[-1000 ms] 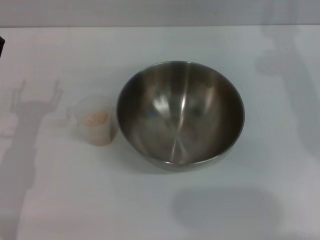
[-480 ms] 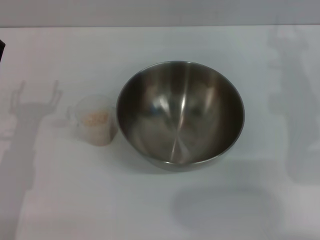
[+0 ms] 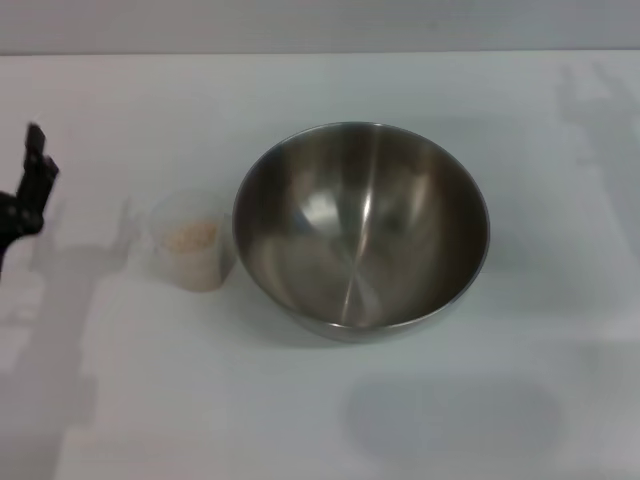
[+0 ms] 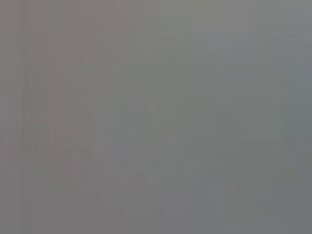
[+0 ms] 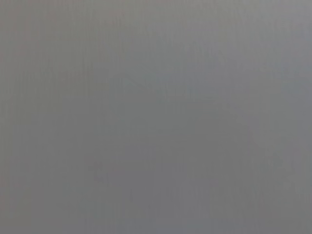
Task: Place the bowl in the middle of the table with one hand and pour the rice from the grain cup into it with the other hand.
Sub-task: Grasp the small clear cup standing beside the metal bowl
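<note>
One left hand (image 3: pixel 25 190) at the table's (image 3: pixel 320 420) edge, grip unclear, grain cup (image 3: pixel 190 240) well apart

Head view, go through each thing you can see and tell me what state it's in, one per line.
bowl: upright on the table, empty inside.
grain cup: upright on the bowl's left side, not held.
rice: in the grain cup, unpoured.
left gripper: at the left edge of the view, away from the cup, holding nothing.
right gripper: not in view.

The left gripper (image 3: pixel 28 185) shows at the head view's left edge, fingers perhaps apart.
</note>
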